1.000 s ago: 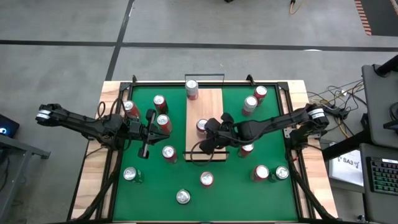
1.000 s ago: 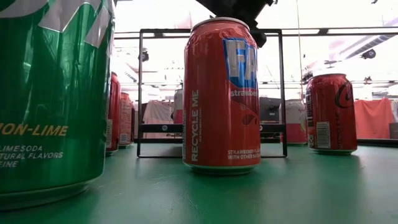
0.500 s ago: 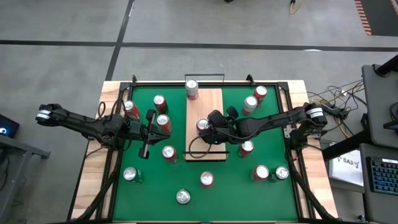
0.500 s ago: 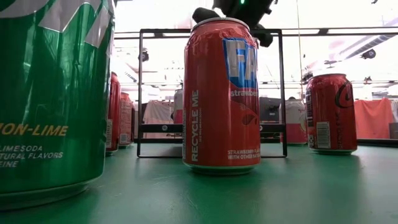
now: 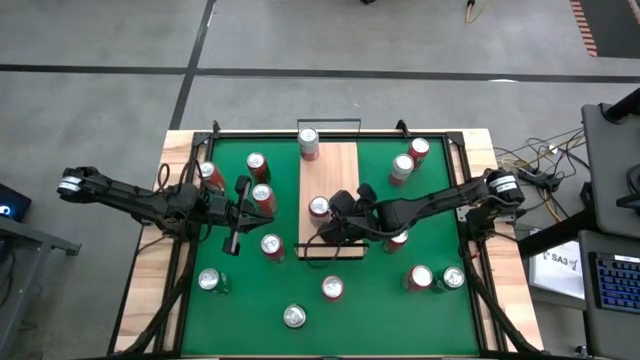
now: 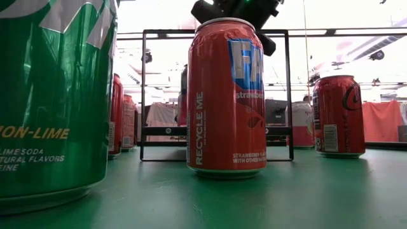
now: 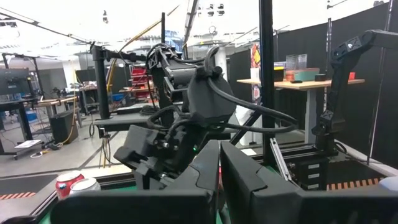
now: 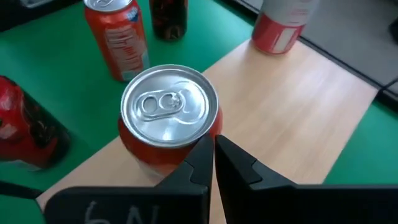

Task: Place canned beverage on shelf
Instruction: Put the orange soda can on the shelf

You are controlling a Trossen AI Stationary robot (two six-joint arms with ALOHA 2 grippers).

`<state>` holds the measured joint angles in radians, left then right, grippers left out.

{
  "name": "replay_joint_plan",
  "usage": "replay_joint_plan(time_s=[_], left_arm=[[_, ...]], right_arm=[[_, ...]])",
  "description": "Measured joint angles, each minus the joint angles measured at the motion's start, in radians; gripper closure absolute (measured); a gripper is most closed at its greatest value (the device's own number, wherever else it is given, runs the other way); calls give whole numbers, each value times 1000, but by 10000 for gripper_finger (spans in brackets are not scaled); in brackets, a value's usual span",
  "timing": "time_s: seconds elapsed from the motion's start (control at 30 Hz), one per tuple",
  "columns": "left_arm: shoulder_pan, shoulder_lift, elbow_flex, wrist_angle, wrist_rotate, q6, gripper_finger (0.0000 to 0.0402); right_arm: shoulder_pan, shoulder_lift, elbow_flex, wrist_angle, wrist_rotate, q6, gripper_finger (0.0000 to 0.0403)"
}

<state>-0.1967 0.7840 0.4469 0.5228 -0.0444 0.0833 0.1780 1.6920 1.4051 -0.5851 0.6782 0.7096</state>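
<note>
On the shelf (image 5: pixel 330 200) two cans already stand upright: one at its far end (image 5: pixel 308 143) and a red can (image 5: pixel 319 208) near the middle, so the placing looks partly done. Just beside that middle can, the right gripper (image 5: pixel 336 226) has its jaws together and holds nothing, and the left gripper (image 5: pixel 236 214) waits shut over the green mat (image 5: pixel 430 200). Many loose cans on the mat remain to shelve.

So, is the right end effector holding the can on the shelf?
No, the right end effector is shut beside the can, with nothing between its fingers.
</note>
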Motion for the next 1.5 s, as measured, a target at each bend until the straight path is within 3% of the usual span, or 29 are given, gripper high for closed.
replay_joint_plan(time_s=[0.5,1.1,1.5], left_arm=[[0,0,0,-2,0,0,402],[0,20,0,-60,-2,65,402],[0,62,0,-83,-163,98,402]], right_arm=[[7,-1,6,49,-111,-14,394],[26,-64,16,-22,-216,-109,394],[27,-53,7,140,-259,-226,394]])
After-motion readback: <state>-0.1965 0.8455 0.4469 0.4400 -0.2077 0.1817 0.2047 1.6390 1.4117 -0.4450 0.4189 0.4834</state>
